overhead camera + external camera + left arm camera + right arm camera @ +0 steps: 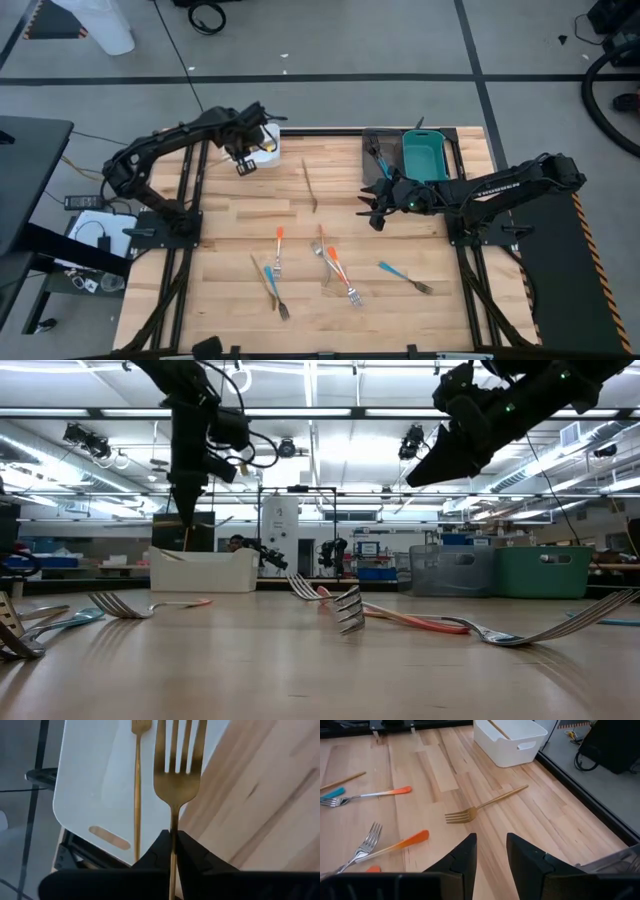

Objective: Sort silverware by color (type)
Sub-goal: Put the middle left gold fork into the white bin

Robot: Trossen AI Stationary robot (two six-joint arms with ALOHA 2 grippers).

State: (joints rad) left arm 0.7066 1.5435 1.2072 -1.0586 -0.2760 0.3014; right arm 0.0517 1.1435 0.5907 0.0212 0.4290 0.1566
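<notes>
The wooden table (pixel 230 225) carries a white bin (pixel 268 148) at its far left side and, at the far right, a grey bin (pixel 378 150) beside a teal bin (pixel 424 155). The left arm reaches over the white bin, and its left gripper (pixel 173 851) is clenched on the handle of a gold fork (pixel 175 775), the two dark fingers pressed together around the slim stem, with the tines pointing away from the wrist over the bin's edge. Inside that bin lies another gold utensil (pixel 137 795), flat on the white floor just beside the held one. The right gripper (pixel 490 851) hangs above the table in front of the grey and teal bins, its fingers parted and holding nothing; below and ahead of it a second gold fork (pixel 485 805) lies flat on the wood, apart from the fingertips. Nearer the front of the table the rest of the silverware is scattered: an orange-handled fork (pixel 279 250) left of centre, a blue-handled fork (pixel 274 288) near it, another orange-handled fork (pixel 341 275) at the middle, and a blue-handled fork (pixel 404 277) to the right, all well apart from both grippers.
</notes>
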